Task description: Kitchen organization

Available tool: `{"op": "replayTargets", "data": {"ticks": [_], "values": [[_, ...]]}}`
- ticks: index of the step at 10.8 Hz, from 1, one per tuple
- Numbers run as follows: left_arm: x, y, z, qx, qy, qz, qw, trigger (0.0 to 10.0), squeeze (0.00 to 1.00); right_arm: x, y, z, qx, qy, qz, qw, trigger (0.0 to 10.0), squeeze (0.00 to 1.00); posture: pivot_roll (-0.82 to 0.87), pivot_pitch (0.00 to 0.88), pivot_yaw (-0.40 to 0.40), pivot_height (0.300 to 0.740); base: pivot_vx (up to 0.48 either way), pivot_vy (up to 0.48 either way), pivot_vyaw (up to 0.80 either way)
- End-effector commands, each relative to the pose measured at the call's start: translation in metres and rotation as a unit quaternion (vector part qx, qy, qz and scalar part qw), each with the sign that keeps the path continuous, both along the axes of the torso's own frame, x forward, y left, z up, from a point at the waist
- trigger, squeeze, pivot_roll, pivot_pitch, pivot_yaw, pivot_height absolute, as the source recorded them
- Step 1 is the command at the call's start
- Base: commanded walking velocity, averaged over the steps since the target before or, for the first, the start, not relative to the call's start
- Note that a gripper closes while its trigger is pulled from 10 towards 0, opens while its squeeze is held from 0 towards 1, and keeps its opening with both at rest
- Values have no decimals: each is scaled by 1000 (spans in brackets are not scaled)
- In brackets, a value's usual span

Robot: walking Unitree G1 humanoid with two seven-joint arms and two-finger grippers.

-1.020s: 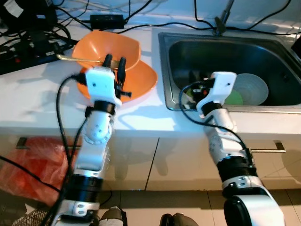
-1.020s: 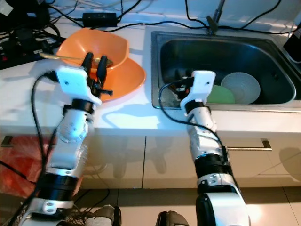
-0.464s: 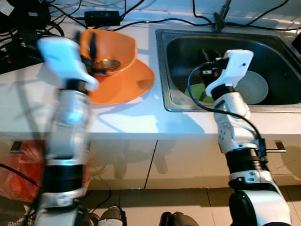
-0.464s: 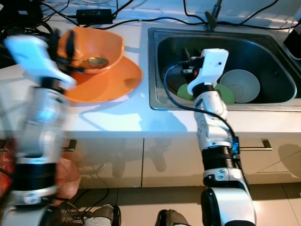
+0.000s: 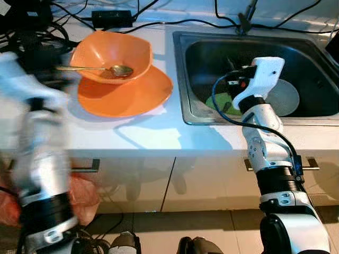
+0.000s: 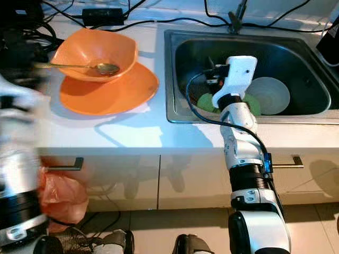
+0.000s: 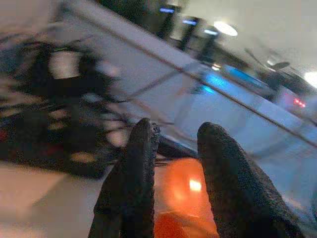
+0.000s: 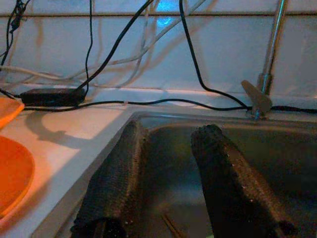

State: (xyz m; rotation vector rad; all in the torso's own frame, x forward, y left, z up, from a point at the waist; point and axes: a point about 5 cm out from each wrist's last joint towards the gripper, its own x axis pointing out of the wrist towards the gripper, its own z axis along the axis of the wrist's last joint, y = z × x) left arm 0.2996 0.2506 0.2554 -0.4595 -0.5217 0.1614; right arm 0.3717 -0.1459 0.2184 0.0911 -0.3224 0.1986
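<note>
Parted and empty, my right gripper (image 8: 163, 183) hovers over the sink (image 5: 186, 79), where a grey plate (image 5: 283, 98) lies on its right side. Reaching down carelessly, my fingers could knock the steel wall.

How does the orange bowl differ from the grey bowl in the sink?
The orange bowl sits on the counter on top of an orange plate; the grey bowl lies down inside the sink, beside a green plate. The orange bowl has a squarish, wavy rim; the grey bowl is round. The orange bowl holds a spoon; the grey bowl looks empty. The orange bowl sits upright, open side up; the grey bowl is tilted.
</note>
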Motion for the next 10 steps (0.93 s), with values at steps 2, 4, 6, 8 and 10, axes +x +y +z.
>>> {"op": "replayTargets", "data": {"ticks": [2, 4, 6, 8, 10], "values": [[3, -2, -26, -53, 41, -25, 997, 10000, 0, -1, -1, -1, -3, 4, -2, 1000, 10000, 0, 103, 161, -83, 723, 0, 0, 0], [6, -7, -29, -54, 53, -54, 996, 10000, 0, -2, 0, -2, -1, 5, -1, 1000, 10000, 0, 102, 161, -81, 723, 0, 0, 0], [10, -18, -27, -40, 44, -89, 994, 10000, 0, -2, 0, -3, 4, 7, -3, 1000, 10000, 0, 101, 158, -78, 723, 0, 0, 0], [11, -23, -18, -32, 24, -100, 994, 10000, 0, -3, 0, -4, 6, 7, -2, 1000, 10000, 0, 99, 157, -77, 723, 0, 0, 0], [13, -25, -16, -30, 23, -102, 994, 10000, 0, -3, 0, -5, 9, 7, -2, 1000, 10000, 0, 98, 156, -75, 723, 0, 0, 0]]}}
